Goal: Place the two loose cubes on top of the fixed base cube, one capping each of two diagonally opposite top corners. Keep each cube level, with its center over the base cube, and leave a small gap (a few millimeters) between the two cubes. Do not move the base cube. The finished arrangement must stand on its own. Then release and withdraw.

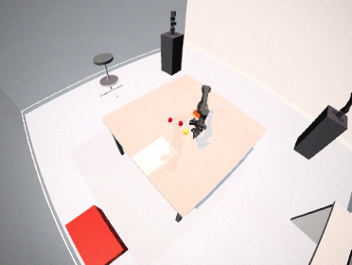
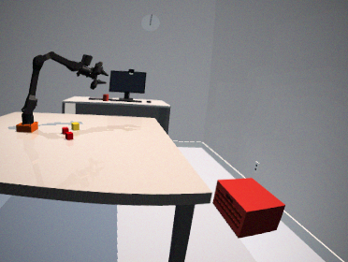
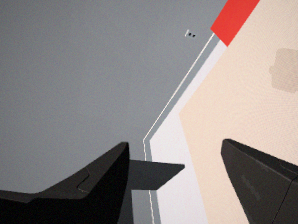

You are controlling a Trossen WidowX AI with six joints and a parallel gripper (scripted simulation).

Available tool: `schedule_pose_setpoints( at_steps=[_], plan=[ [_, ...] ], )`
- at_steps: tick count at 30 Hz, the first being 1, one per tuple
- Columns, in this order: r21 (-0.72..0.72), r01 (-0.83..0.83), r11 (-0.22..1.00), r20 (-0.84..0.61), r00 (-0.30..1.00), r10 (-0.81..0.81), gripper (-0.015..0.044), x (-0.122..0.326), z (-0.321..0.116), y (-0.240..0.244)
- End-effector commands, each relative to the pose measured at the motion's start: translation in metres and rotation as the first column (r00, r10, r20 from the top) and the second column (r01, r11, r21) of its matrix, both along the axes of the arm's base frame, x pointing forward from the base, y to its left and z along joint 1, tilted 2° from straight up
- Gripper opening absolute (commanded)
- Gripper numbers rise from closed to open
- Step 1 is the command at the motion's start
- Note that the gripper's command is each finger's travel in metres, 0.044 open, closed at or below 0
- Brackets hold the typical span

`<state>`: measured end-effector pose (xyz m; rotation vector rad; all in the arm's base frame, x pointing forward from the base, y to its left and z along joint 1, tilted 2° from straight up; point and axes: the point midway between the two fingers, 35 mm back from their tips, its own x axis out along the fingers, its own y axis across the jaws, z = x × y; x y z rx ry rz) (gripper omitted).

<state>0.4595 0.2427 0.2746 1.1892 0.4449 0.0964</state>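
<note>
Exterior view shows the gripper [image 2: 96,78] raised high above the table [image 2: 117,159], at the end of an arm reaching out from its orange mount [image 2: 27,126]. The jaws stand partly spread with nothing between them; the wrist view confirms this, showing only table surface, floor and a distant red box [image 3: 242,4] in the gap.

All three task items rest on the table near the mount. The yellow cube [image 2: 75,125] sits just beyond the two red cubes [image 2: 67,133], which lie close together but apart from it. In the top view the red pair [image 1: 174,121] lies to one side of the yellow cube [image 1: 185,131], with the gripper [image 1: 197,130] appearing just beside the yellow one; given the height seen from the side, that closeness is judged to be overhead alignment, not contact. The yellow cube, being the odd colour, is judged to be the fixed base. Nothing is stacked, so the task stands at its start, and the half-open jaws suit an approach to a first pick.

Limitations: no cube appears in the wrist view. The cubes are too small to judge orientation or exact spacing. The rear parts of the fingers are cut off at the wrist frame's lower edge.
</note>
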Motion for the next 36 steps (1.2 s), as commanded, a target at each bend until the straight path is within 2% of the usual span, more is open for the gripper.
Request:
schedule_pose_setpoints(
  at_steps=[1,10,20,26,31,36],
  plan=[
    [-0.111,0.041,0.993,-0.120,0.991,-0.055,0.0265,0.002,-0.028,-0.049],
    [-0.326,0.062,0.943,-0.462,0.860,-0.216,0.0265,-0.034,-0.101,-0.172],
    [-0.368,-0.004,0.930,-0.789,0.530,-0.310,0.0265,-0.135,-0.150,-0.271],
    [-0.302,-0.024,0.953,-0.910,0.304,-0.281,0.0265,-0.203,-0.159,-0.299],
    [-0.299,-0.024,0.954,-0.913,0.297,-0.279,0.0265,-0.205,-0.160,-0.299],
    [-0.299,-0.024,0.954,-0.913,0.297,-0.279,0.0265,-0.203,-0.194,-0.299]
  ],
)
